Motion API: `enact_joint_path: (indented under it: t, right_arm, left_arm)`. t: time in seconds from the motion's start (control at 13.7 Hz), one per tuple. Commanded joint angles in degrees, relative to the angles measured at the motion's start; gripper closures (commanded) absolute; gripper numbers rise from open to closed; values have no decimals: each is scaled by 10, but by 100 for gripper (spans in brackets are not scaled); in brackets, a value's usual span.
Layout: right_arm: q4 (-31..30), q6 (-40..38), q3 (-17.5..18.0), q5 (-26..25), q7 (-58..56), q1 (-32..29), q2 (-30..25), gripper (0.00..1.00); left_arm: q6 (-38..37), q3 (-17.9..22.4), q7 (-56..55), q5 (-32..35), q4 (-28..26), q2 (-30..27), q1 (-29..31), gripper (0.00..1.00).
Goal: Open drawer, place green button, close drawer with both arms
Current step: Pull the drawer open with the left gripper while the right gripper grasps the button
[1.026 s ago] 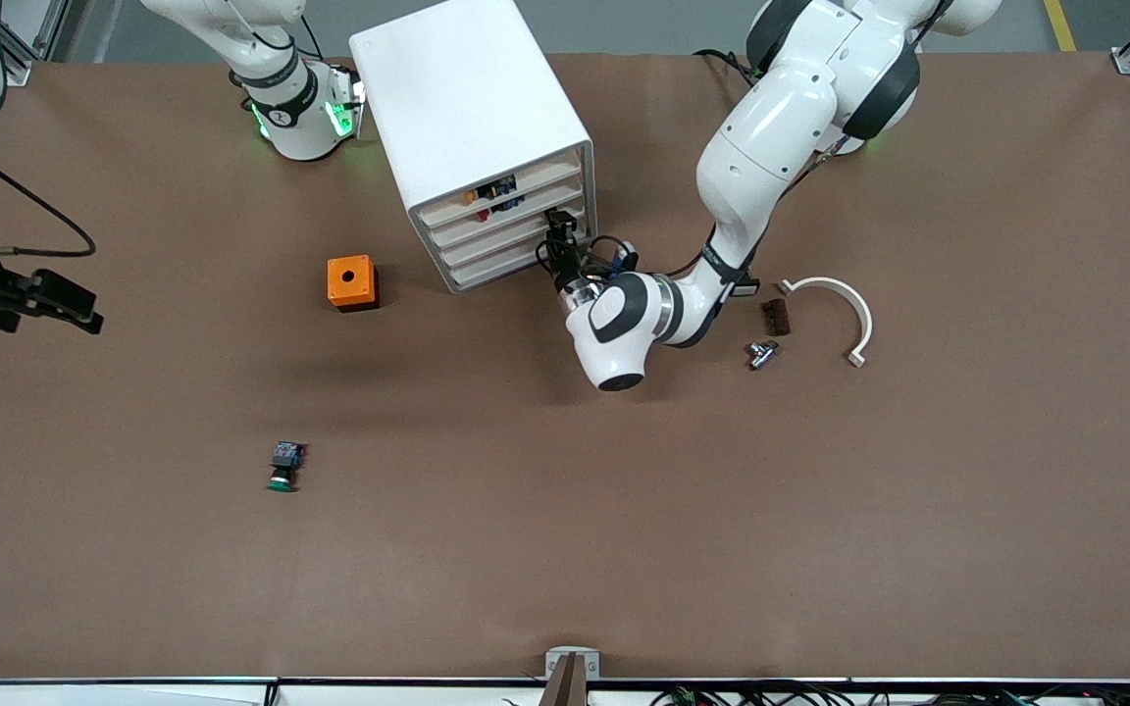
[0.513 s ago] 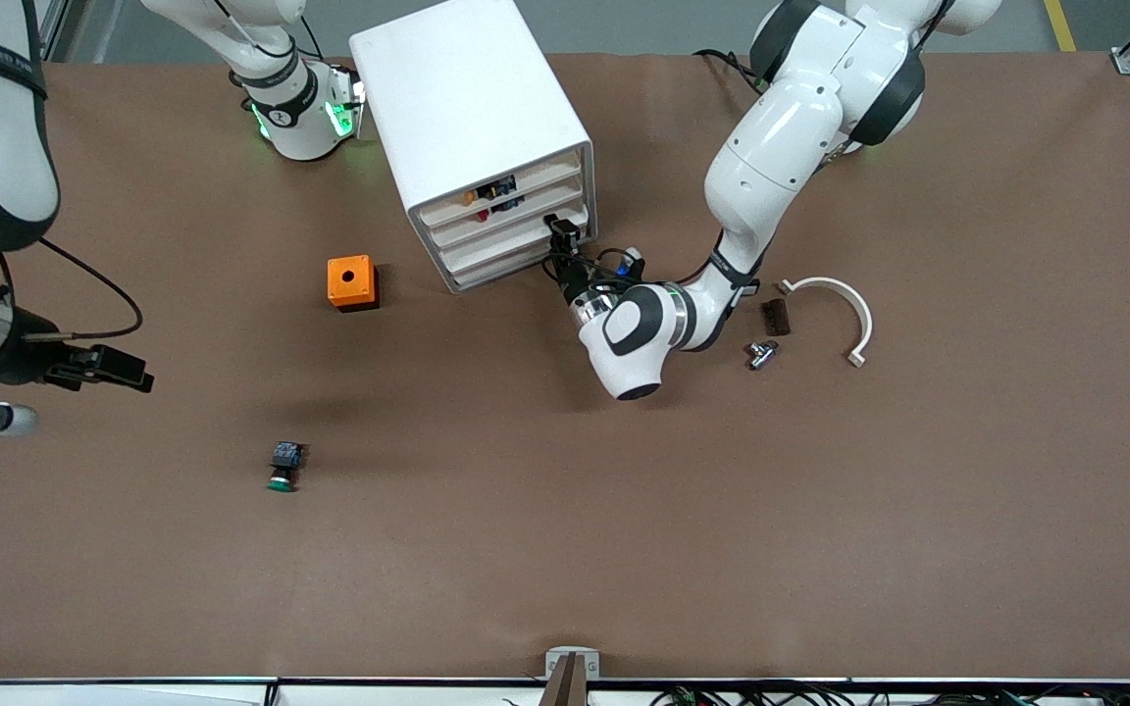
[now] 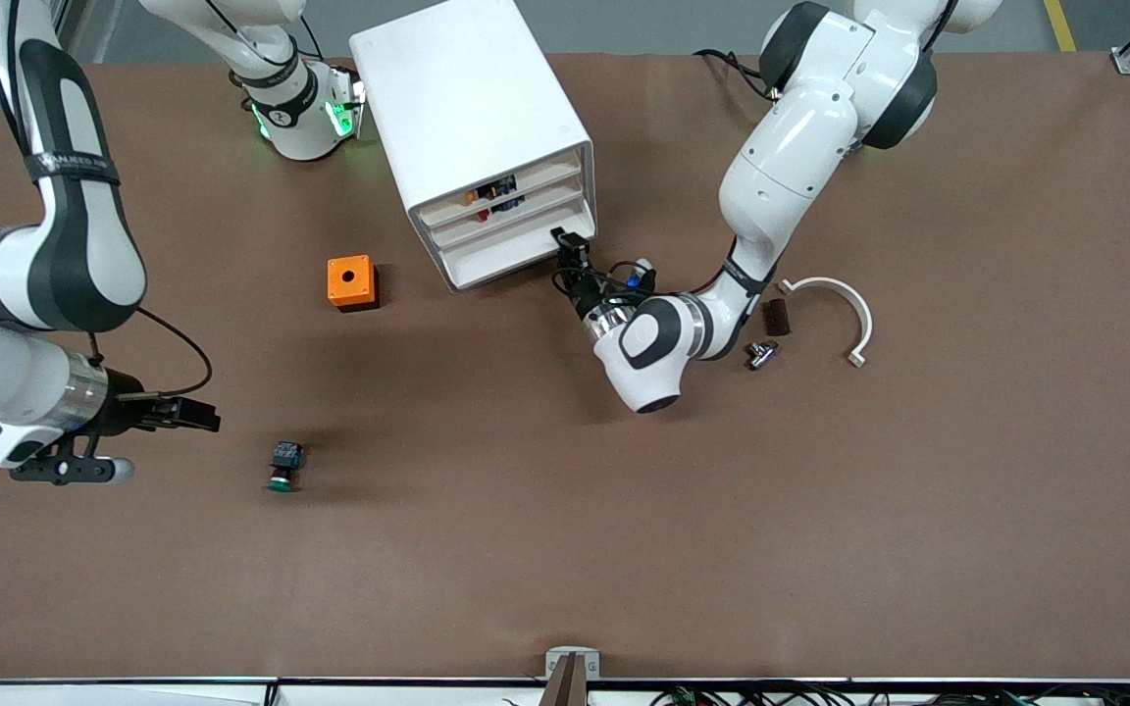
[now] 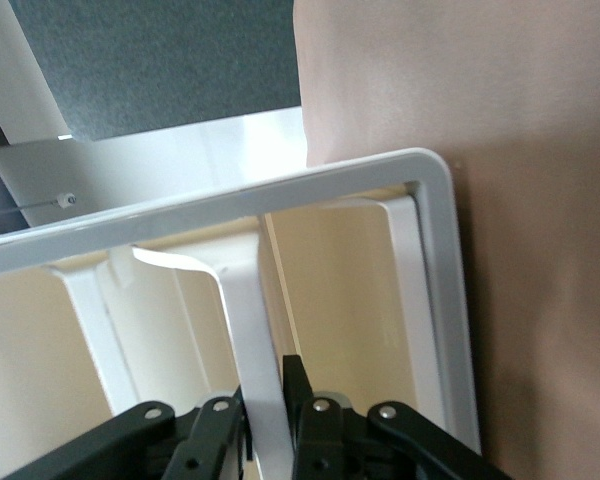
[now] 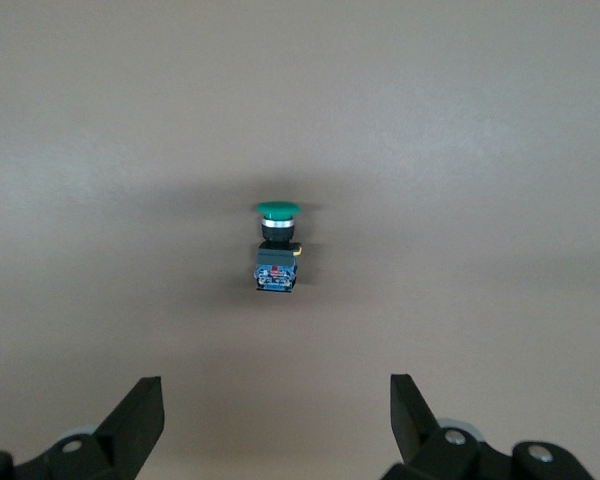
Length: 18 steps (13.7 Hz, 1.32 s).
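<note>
Two arms are working the table. The left gripper (image 3: 572, 247) is clamping the front lip of the drawer (image 3: 511, 253), the second lowest in the white cabinet (image 3: 467, 98), which is sticking out slightly. The right gripper (image 3: 194, 417) is hanging spread wide near the button (image 3: 283, 465), which is lying on the brown table (image 3: 820, 510), nearer the front camera than the orange box (image 3: 351, 281).

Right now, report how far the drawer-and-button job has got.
Done: nothing is finished.

In hand: the left gripper is shut on the front of a shallow white plastic drawer low in the white box cabinet. The open right gripper is over the table beside the green-capped push button.

Left: pull the drawer open, place the button, close it.
</note>
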Motion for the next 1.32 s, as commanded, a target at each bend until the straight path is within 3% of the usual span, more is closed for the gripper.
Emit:
enact_joint_path:
  t: [0.0, 0.66, 0.73, 0.81, 0.88, 0.95, 1.03, 1.1, 1.25]
  right_arm:
    - [8, 13, 0, 8, 41, 5, 32, 0]
    - [8, 109, 0, 8, 43, 35, 137, 0]
    - [8, 117, 0, 8, 43, 36, 147, 0]
    - [8, 126, 0, 7, 43, 35, 158, 0]
    - [8, 139, 0, 7, 43, 34, 165, 0]
    - [8, 144, 0, 8, 43, 34, 173, 1]
    - [8, 147, 0, 8, 53, 33, 179, 2]
    - [8, 147, 0, 8, 64, 33, 181, 5]
    - [8, 147, 0, 7, 72, 34, 182, 29]
  left_arm:
    - [19, -2, 6, -30, 14, 2, 27, 88]
    - [39, -2, 9, -34, 18, -3, 82, 81]
    - [39, -2, 14, -34, 18, -3, 82, 72]
    - [39, -2, 17, -33, 18, -2, 82, 55]
    - [39, -2, 36, -30, 18, -3, 82, 29]
    - [39, -2, 80, -29, 18, -5, 82, 11]
    - [39, -2, 123, -29, 18, -7, 83, 1]
    - [39, -3, 153, -30, 19, -8, 84, 1]
    - [38, -4, 196, -30, 24, -12, 86, 1]
